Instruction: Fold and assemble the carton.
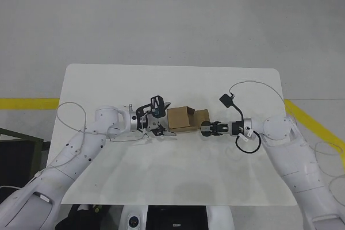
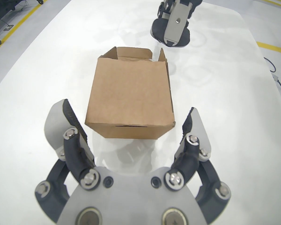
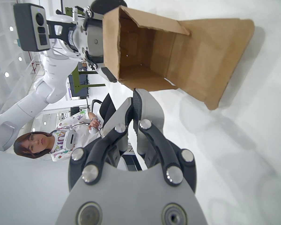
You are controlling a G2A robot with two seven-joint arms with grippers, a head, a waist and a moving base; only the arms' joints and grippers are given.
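A brown carton [image 1: 184, 119] lies on its side at the middle of the white table [image 1: 172, 172]. Its closed end faces my left gripper [image 2: 128, 118], which stands open with a finger on either side of that end, not touching the carton [image 2: 131, 94]. The open mouth of the carton [image 3: 154, 54] faces my right gripper [image 3: 135, 97], whose fingers are shut together with nothing between them, just short of the carton's lower flap. One long flap [image 3: 215, 54] lies flat on the table. In the top view my right gripper [image 1: 208, 128] sits at the carton's right end.
The table's front half [image 1: 178, 172] and back strip are bare white surface. Yellow floor lines [image 1: 23, 103] run past both table sides. A black cable [image 1: 247, 144] loops off my right wrist.
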